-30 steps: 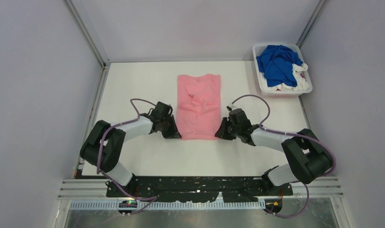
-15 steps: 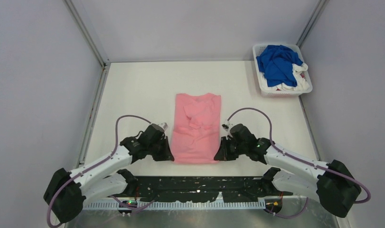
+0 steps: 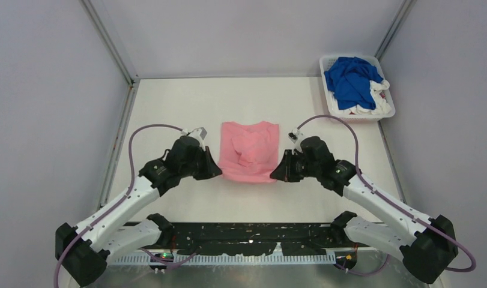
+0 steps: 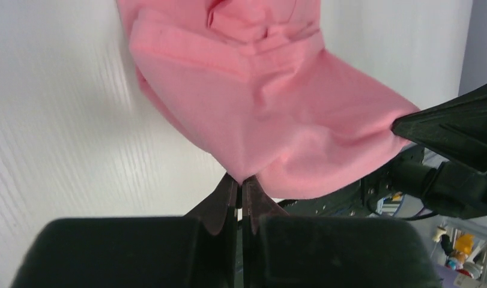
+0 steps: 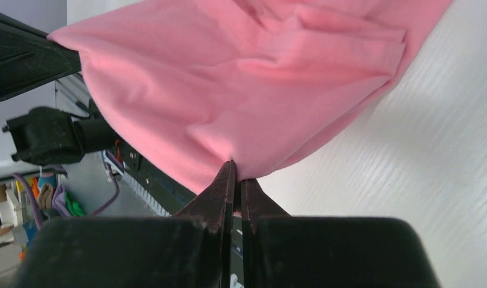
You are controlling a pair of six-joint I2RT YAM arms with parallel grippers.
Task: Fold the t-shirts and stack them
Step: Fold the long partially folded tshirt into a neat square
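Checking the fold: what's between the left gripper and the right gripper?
The pink t-shirt: its near edge spans from the left gripper to the right gripper, each shut on a corner, clearest in the top view.

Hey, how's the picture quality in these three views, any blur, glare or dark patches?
Top external view: even soft light, sharp, barely any shadow around the pink t-shirt. Left wrist view: left end effector dark and soft up close, one shirt edge slightly smeared. Right wrist view: right end effector dark too, table bright yet its grain readable.
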